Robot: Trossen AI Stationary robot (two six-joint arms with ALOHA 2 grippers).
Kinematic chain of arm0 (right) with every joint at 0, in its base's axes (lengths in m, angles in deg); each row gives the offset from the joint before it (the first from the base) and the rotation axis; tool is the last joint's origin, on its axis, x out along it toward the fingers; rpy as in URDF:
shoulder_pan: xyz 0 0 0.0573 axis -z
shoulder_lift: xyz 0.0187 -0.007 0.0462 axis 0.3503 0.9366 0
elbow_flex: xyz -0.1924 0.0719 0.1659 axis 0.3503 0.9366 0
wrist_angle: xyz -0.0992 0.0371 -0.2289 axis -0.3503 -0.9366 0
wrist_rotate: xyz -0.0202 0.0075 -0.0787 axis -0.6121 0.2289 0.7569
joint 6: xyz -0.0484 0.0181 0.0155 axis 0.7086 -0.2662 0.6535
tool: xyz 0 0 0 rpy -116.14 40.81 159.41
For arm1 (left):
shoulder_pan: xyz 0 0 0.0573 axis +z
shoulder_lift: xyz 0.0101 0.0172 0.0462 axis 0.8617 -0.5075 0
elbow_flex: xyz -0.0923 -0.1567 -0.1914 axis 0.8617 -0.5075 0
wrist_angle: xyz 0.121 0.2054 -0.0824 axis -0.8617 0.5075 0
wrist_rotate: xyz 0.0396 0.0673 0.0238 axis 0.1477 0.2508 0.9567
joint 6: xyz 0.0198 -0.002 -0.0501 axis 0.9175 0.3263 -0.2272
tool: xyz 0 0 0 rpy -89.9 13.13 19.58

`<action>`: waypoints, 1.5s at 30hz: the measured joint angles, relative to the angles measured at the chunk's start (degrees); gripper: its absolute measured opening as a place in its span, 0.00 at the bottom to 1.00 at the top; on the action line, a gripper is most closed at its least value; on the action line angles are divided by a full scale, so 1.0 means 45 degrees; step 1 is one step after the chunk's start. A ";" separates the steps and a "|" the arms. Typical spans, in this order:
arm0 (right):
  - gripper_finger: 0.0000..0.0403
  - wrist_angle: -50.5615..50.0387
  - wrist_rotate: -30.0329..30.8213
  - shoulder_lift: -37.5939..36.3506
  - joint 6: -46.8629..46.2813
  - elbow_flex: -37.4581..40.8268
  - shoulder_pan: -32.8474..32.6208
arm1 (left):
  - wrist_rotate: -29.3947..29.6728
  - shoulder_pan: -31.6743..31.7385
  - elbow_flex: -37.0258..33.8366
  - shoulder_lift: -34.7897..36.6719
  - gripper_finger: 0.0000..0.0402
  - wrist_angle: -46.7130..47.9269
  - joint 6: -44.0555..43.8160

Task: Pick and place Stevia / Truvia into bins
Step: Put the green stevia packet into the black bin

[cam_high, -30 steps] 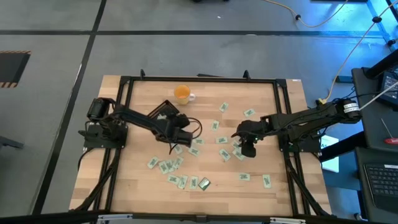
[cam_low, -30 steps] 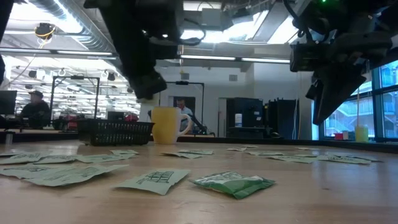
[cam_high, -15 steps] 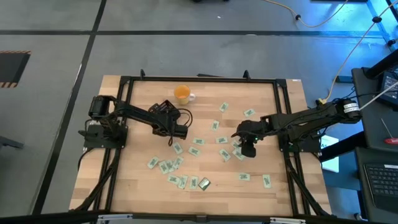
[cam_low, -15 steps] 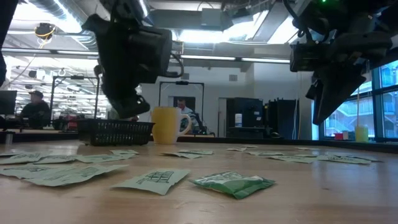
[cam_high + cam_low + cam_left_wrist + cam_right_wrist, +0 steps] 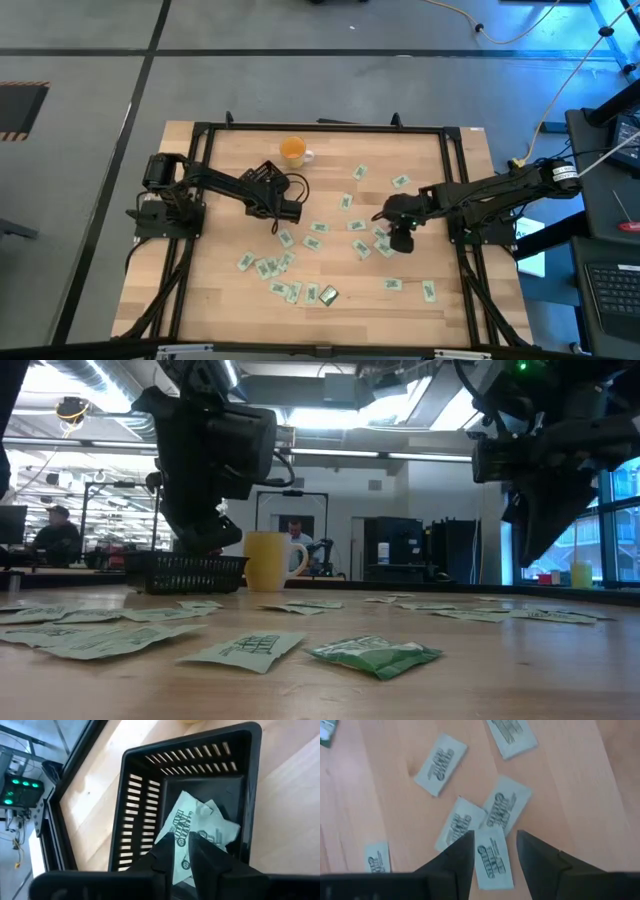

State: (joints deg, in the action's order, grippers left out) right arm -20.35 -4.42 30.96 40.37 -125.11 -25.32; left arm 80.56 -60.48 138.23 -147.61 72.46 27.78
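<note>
While the black slatted plastic tray [image 5: 150, 795] is largely hidden under the left arm in the high view, its inside is laid open in the left wrist view, where pale green and white paper sachets are seen lying crumpled on the tray floor. The left gripper [image 5: 181, 851] is held just above those sachets with its jaws a narrow gap apart; nothing is seen gripped between them, and contact with the sachets cannot be told. In the low view the tray [image 5: 187, 572] is shown just beside the orange ceramic cup with a white handle [image 5: 270, 560], a relation confirmed from above, where the cup [image 5: 293, 151] sits at the far edge of the wooden desk [image 5: 220, 290].

Away from the tray, across the desk, the right gripper [image 5: 494, 851] is poised over a loose cluster of sachets, its jaws part open and empty, a printed sachet [image 5: 493, 859] framed between them. Many more sachets [image 5: 280, 265] are scattered on the desk nearer than the tray, seen best in the high view.
</note>
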 joint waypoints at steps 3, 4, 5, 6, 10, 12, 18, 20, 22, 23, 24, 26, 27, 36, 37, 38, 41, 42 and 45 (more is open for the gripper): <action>0.37 -0.0537 0.0322 0.0000 -0.0063 0.0000 0.0004 | -0.0002 -0.0108 0.0000 0.0009 0.15 0.0000 -0.0076; 0.37 -0.0742 0.0698 0.0000 -0.0113 0.0000 0.0000 | -0.0002 -0.0170 0.0000 0.0050 0.15 0.0000 -0.0183; 0.37 -0.0963 0.1192 0.0000 -0.0322 0.0000 0.0008 | 0.0015 -0.0242 0.0000 0.0125 0.14 0.0000 -0.0336; 0.37 -0.1271 0.1784 0.0000 -0.0539 0.0000 0.0053 | 0.0054 -0.0321 0.0000 0.0228 0.14 0.0000 -0.0502; 0.37 -0.2413 0.4156 0.0000 -0.1840 0.0000 0.0402 | 0.0212 -0.0694 0.0000 0.0577 0.13 -0.0079 -0.0947; 0.37 -0.2650 0.4754 0.0000 -0.2088 0.0000 0.0600 | 0.0409 -0.0907 0.0000 0.0785 0.12 -0.0314 -0.1089; 0.37 -0.2294 0.4808 0.0000 -0.2028 0.0000 0.1564 | 0.0479 -0.1468 0.0001 0.1415 0.12 -0.1749 -0.0450; 0.37 -0.2311 0.4989 0.0000 -0.2026 0.0000 0.2024 | 0.0481 -0.1620 0.0002 0.1553 0.12 -0.2417 -0.0033; 0.37 -0.2307 0.5312 0.0000 -0.1938 0.0000 0.2504 | 0.0500 -0.1733 0.0005 0.1626 0.13 -0.3233 0.0509; 0.37 -0.2296 0.5406 0.0000 -0.1739 0.0000 0.2763 | 0.0534 -0.1786 0.0005 0.1632 0.13 -0.3684 0.0835; 0.37 -0.2231 0.5433 0.0000 -0.1553 0.0000 0.3025 | 0.0538 -0.1815 0.0005 0.1632 0.13 -0.4149 0.1166; 0.37 -0.2000 0.5423 0.0000 -0.1113 0.0000 0.3528 | 0.0477 -0.1864 0.0005 0.1632 0.13 -0.4988 0.1794; 0.37 -0.1874 0.5423 0.0000 -0.0941 0.0000 0.3795 | 0.0378 -0.1860 0.0005 0.1632 0.12 -0.5358 0.2100; 0.37 -0.1397 0.4976 0.0000 0.0670 0.0034 0.6055 | 0.0309 -0.1860 0.0005 0.1632 0.11 -0.6669 0.3689; 0.37 -0.1361 0.4979 0.0000 0.0732 0.0034 0.6226 | 0.0309 -0.1860 0.0005 0.1632 0.11 -0.6669 0.3692; 0.37 -0.1299 0.4973 0.0014 0.0785 0.0034 0.6392 | 0.0309 -0.1860 0.0005 0.1632 0.11 -0.6669 0.3692; 0.37 -0.1271 0.4959 0.0067 0.0998 0.0034 0.6820 | 0.0309 -0.1860 0.0005 0.1632 0.11 -0.6664 0.3692; 0.37 -0.1251 0.4958 0.0140 0.0998 0.0034 0.6924 | 0.0306 -0.1860 0.0005 0.1632 0.11 -0.6664 0.3692; 0.37 -0.1219 0.4941 0.0533 0.1049 0.0039 0.7220 | 0.0304 -0.1860 0.0005 0.1632 0.11 -0.6657 0.3692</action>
State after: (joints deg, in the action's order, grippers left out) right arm -25.84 17.82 33.36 45.10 -124.93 7.16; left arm 81.93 -68.85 138.25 -140.26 42.50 44.39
